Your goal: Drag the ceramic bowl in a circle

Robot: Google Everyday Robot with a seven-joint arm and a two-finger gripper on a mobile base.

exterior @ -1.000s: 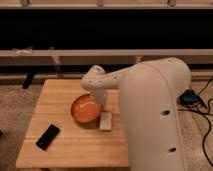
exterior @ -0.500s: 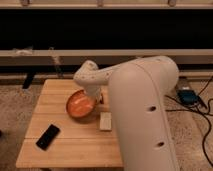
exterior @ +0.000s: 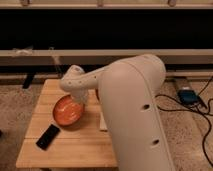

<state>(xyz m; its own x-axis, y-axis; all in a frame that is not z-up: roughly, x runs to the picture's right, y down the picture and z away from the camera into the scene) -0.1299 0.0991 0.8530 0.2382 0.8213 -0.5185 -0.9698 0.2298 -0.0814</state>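
Note:
The orange ceramic bowl (exterior: 66, 110) sits on the left half of the wooden table (exterior: 75, 150). It is shallow and glossy inside, with a darker rim. My gripper (exterior: 81, 101) reaches down at the bowl's right rim, at the end of the white wrist (exterior: 75, 83). The big white arm (exterior: 132, 110) covers the table's right side and hides where the gripper meets the rim.
A black phone (exterior: 48, 136) lies on the table in front of the bowl, to its left. A pale edge of the small white block (exterior: 102, 121) shows beside the arm. Black cables and a blue box (exterior: 187, 95) lie on the floor to the right.
The bowl has slid left across the table, first a little back, then forward, and the wrist has moved left with it. The phone has not moved.

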